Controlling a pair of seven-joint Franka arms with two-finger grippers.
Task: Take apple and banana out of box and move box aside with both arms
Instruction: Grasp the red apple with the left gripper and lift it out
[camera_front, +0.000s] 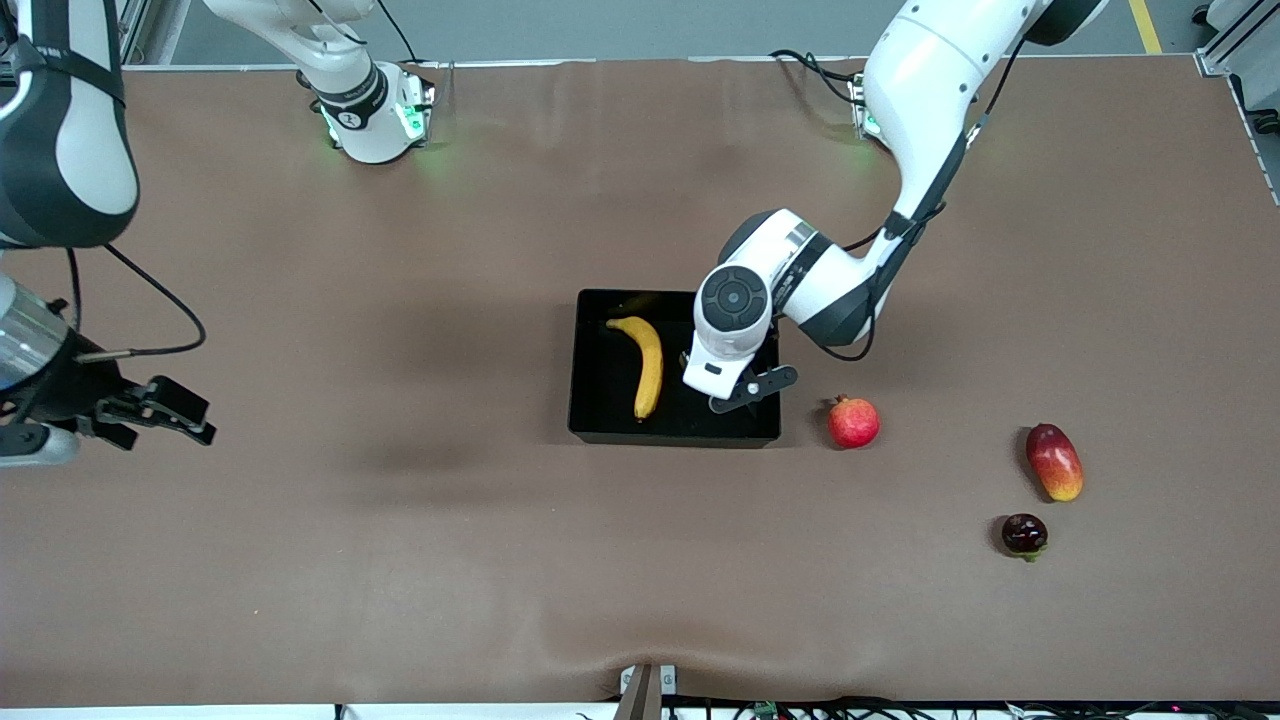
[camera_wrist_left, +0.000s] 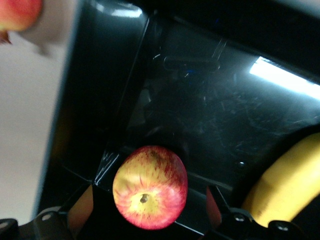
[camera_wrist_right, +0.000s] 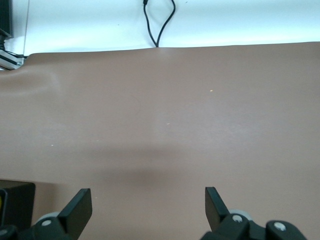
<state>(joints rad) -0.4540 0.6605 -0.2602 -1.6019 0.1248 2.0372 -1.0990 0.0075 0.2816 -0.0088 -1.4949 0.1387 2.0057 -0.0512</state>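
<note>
- Black and glossy, the box (camera_front: 600, 415) sits mid-table, and we see our left gripper (camera_front: 722, 392) lowered over it at the end toward the left arm's side.
- In the left wrist view the apple (camera_wrist_left: 150, 187) lies on the box floor directly between our left fingers (camera_wrist_left: 80, 207), which stand wide on either side of it without clearly touching; nothing is held yet.
- That is the relation we judge the coming move to turn on: the apple is centred in the gap, so closing should catch it with little sideways correction. Being round, it has no long axis to line up with.
- The banana (camera_front: 645, 364) lies in the same box just beside the left gripper, toward the right arm's end; its long axis runs from the robots' side toward the front camera, with a gentle curve.
- Our left arm is plainly the nearer one for both fruits. The right gripper (camera_front: 165, 410) hangs over bare table (camera_wrist_right: 165, 115) well apart from the box, jaws wide and empty, waiting.
- Outside the box, toward the left arm's end, we note a pomegranate (camera_front: 853, 422), a mango (camera_front: 1054, 462) and a small dark fruit (camera_front: 1024, 534); none of them is ours to pick.
- We reckon the task is at its start: both fruits are in the box, and the box is not yet moved aside.
</note>
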